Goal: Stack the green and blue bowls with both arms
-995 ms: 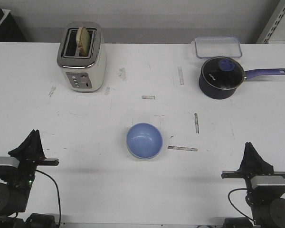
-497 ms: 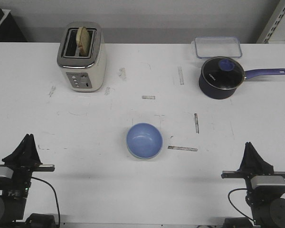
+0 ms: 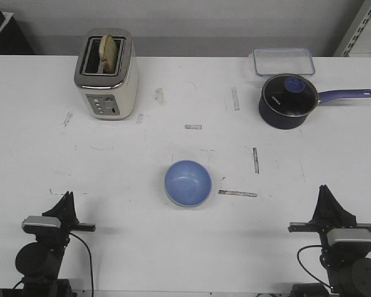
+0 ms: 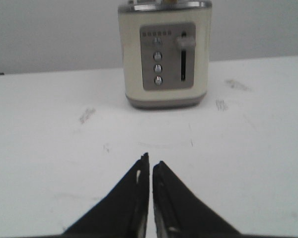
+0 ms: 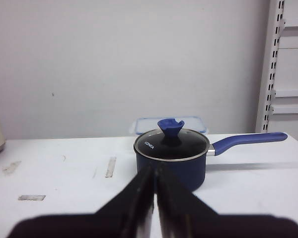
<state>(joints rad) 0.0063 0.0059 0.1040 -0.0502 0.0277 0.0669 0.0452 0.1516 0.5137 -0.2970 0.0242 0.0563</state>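
The light blue bowl [image 3: 187, 182] sits upright at the middle of the white table [image 3: 142, 161], in the front view only. A thin pale rim shows under its near edge; I cannot tell whether that is the green bowl, which shows nowhere else. My left gripper [image 3: 67, 197] is shut and empty at the near left, well apart from the bowl. In the left wrist view it [image 4: 150, 162] points at the toaster. My right gripper [image 3: 326, 190] is shut and empty at the near right. In the right wrist view it [image 5: 154, 171] points at the saucepan.
A cream toaster [image 3: 106, 74] with bread in it stands at the far left and also shows in the left wrist view [image 4: 163, 54]. A dark navy saucepan [image 3: 289, 101] with a lid stands at the far right, seen too in the right wrist view [image 5: 171, 153]. A clear container [image 3: 283, 61] lies behind it.
My left arm has moved down toward the table, gripper still shut. The right arm and the blue bowl have not moved.
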